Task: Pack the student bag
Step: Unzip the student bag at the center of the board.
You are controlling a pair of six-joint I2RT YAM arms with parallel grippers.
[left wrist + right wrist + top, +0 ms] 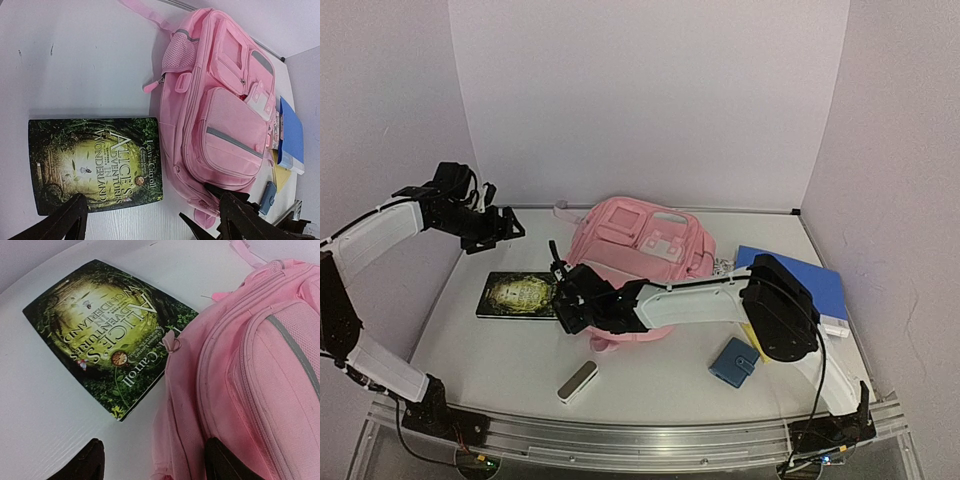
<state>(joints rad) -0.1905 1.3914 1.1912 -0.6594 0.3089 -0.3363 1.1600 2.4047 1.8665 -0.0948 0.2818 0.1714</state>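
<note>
- The left pincer (155, 222) hangs above the counter's (500, 350) far-left part, close to the left wall. Its fingers are spread wide with nothing between them.
- Below and in front of it, a paperback book (517, 295), "Alice's Adventures in Wonderland", lies flat with its cover up. White counter shows between its left edge and the wall.
- The book's right edge lies just beside the student bag's left side. The near corner may touch the pink fabric, but the wrist views do not settle it.
- The right pincer (152, 465) reaches across from the right, low over the bag's near-left edge. Its fingers are parted, one over the counter and one over the bag, with a fold of pink fabric in the gap. I cannot tell if either pad presses on it.
- The student bag (640, 250) lies flat at the middle of the counter, front pockets up. Its far end reaches the back wall.
- A white bar-shaped item (577, 381) lies near the front rail, apart from the bag.
- A small blue wallet (733, 362) sits right of the bar, beside the right arm's elbow.
- A blue folder (800, 280) lies by the right wall, its left edge near the bag.
</note>
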